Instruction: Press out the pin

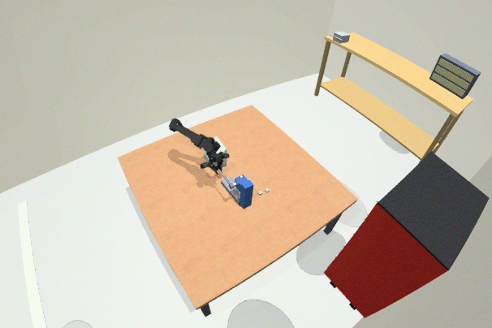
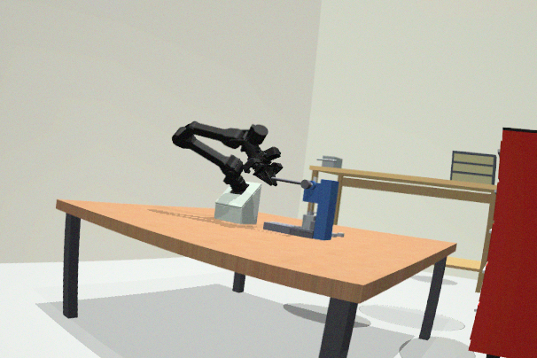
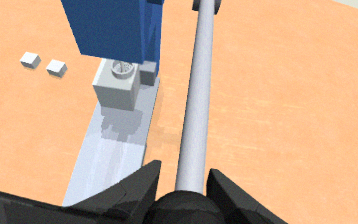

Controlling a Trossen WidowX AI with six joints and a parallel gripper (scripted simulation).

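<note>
The blue press (image 1: 247, 196) (image 2: 328, 213) (image 3: 110, 30) stands on the table with its grey bed (image 2: 281, 228) (image 3: 97, 165) towards the arm. The pale grey block (image 2: 309, 221) (image 3: 117, 95) sits upright on the bed, close to the press column. A round collar (image 3: 122, 69) shows on its top; I cannot make out the pin surely. The punch tip and the cup cannot be made out. My gripper (image 1: 217, 170) (image 2: 273, 181) (image 3: 185, 170) is shut on the lever (image 2: 290, 181) (image 3: 197, 100) near its free end. The lever is nearly level, its held end slightly above the pivot.
Two small pale blocks (image 3: 30, 60) (image 3: 56, 68) lie on the table (image 1: 179, 227) (image 2: 248, 248) beside the press. The arm's pale base (image 2: 237, 212) stands behind the gripper. A wooden shelf (image 1: 390, 61) and a red cabinet (image 1: 386, 260) (image 2: 523, 239) stand away from the table.
</note>
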